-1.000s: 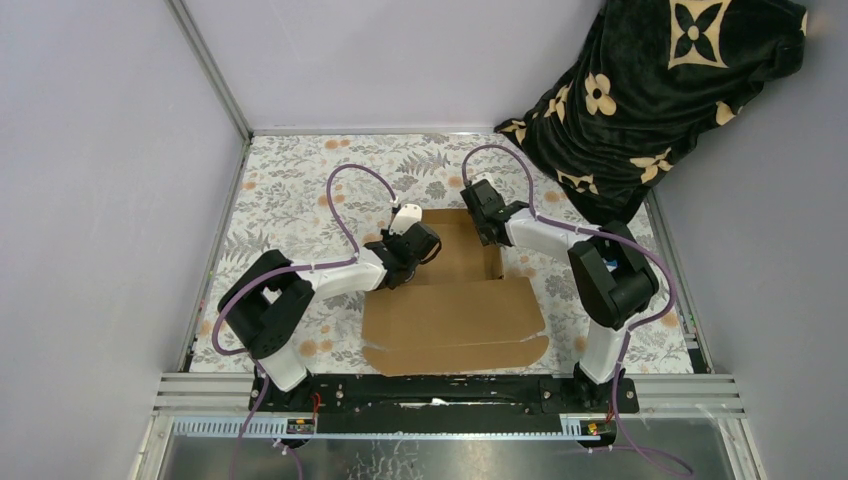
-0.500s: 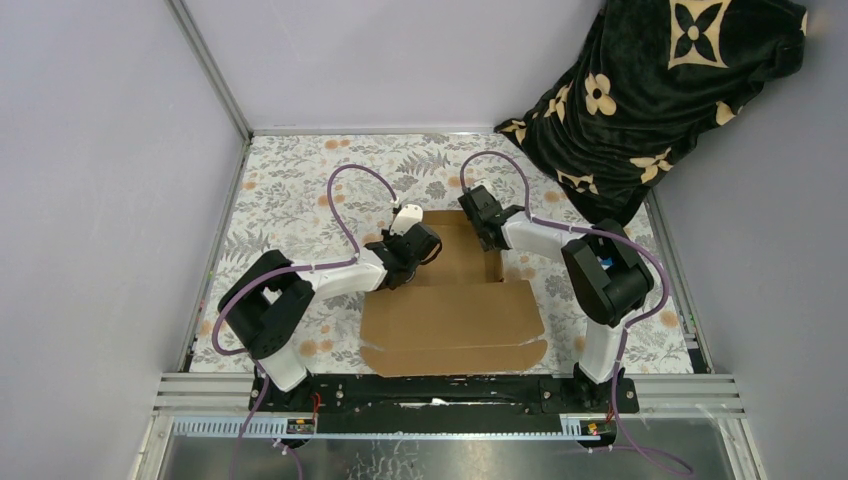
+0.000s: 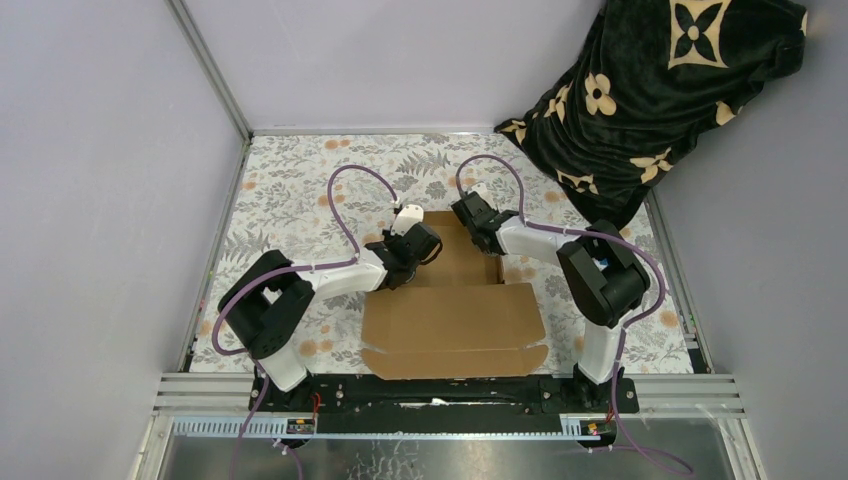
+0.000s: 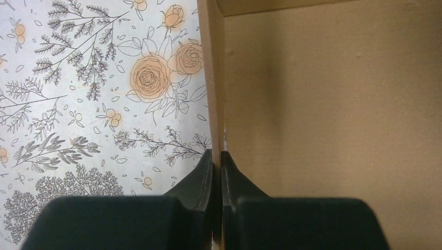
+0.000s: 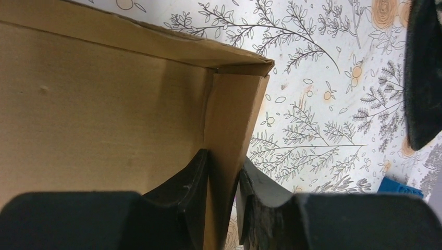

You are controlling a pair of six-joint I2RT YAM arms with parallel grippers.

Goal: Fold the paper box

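While the paper box lies on the worktop, side-wall erection is judged in hand: left pincer clamped on its left wall, right pincer narrow astride its right wall, grip unconfirmed; the next move calls for a firm pinch, then squaring both walls upright.

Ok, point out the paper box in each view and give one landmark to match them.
Top external: paper box near the middle of the picture.
Left wrist: right half; its side wall pinched by the left fingers.
Right wrist: left side, corner at upper middle; wall between the right fingers.
Shared landmark: the floral table cover.
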